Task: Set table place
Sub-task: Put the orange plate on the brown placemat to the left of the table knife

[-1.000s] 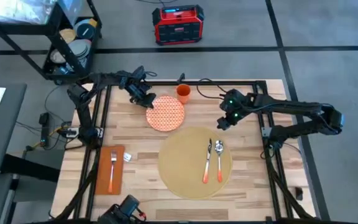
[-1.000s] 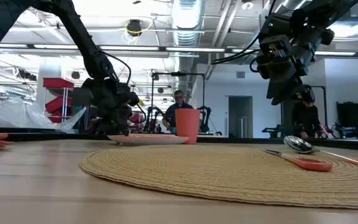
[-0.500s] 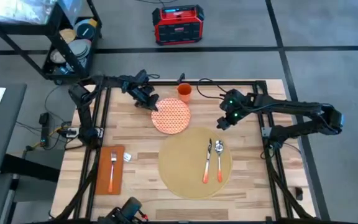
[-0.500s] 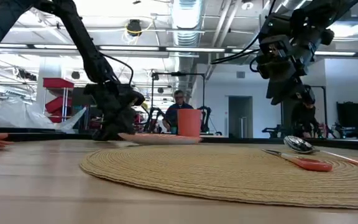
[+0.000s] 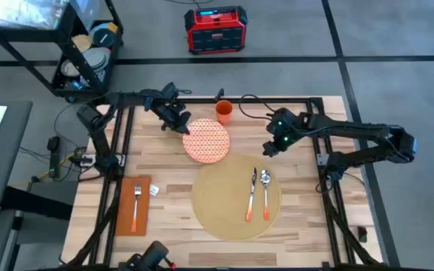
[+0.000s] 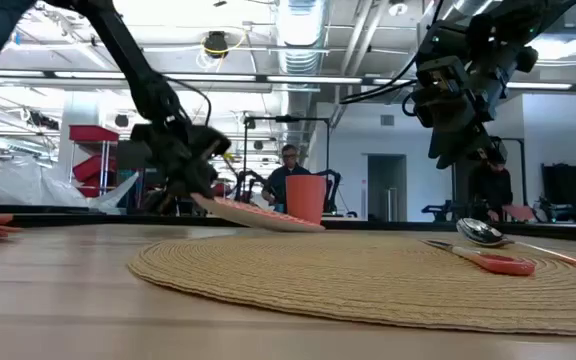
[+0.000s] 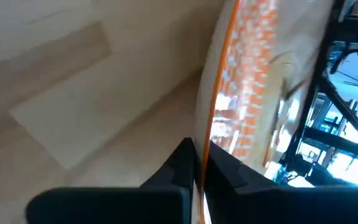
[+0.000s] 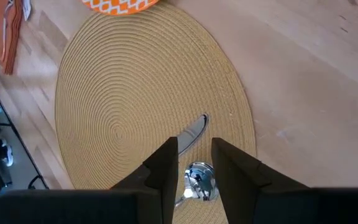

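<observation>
Orange-patterned plate (image 5: 206, 140) hangs tilted in the left pincer (image 5: 181, 128), which grips its rim. Its free edge points at the placemat (image 5: 224, 197) just beside it. The right pincer (image 5: 271, 147) hovers open above the placemat's far edge.

We see the table (image 5: 164, 169), a large rectangular top of light wood planks edged with a black metal frame, lying flat. On it lies the place (image 5: 224, 199), a large flat round tan placemat of woven, concentric-ring texture. In the high view it sits toward five o'clock from the table's centre, near the close edge. From the low view the mat (image 6: 368, 275) lies flat on the wood, spreading wide across the foreground. In the right wrist view its coiled weave (image 8: 129, 106) shows plainly.
</observation>
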